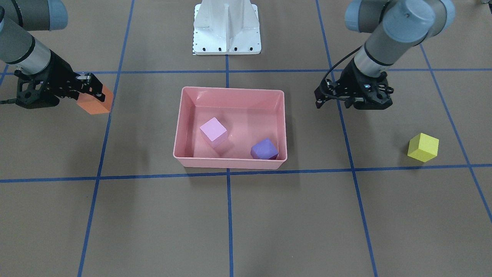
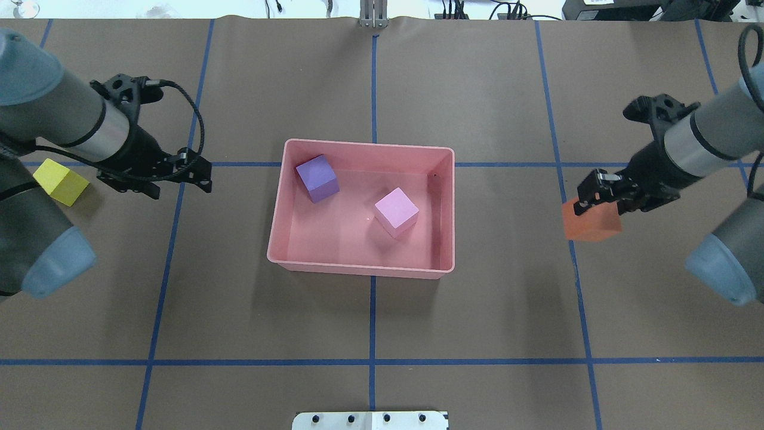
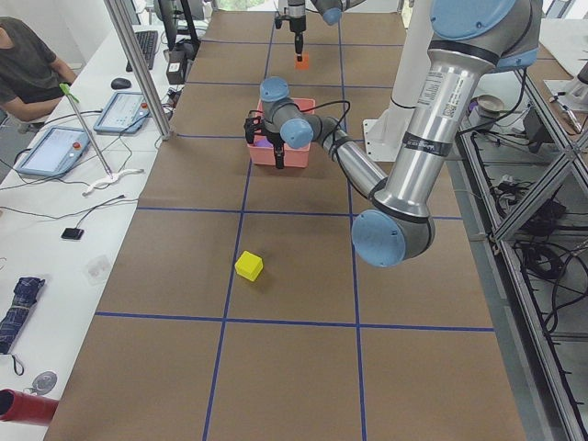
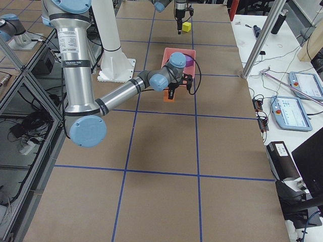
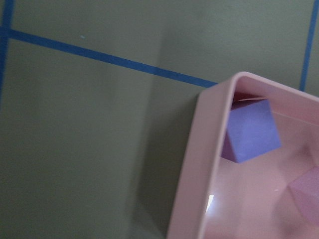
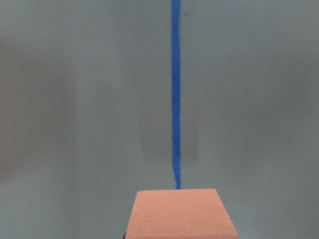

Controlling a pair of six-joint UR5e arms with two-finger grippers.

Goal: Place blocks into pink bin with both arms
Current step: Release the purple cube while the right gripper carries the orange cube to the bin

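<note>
The right claw point(image 2: 600, 200) pinches the small matte orange foam cube point(image 2: 588, 228) between its fingertips by opposite flat faces; it is probably light and squashy.

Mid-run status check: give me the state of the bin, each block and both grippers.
pink bin: upright, holding two blocks.
lilac block: resting inside the bin.
purple block: resting inside the bin.
orange block: outside the bin, gripped by the right gripper.
yellow block: on the table, outside the bin, ungripped.
left gripper: open, empty.
right gripper: shut on the orange block.
</note>
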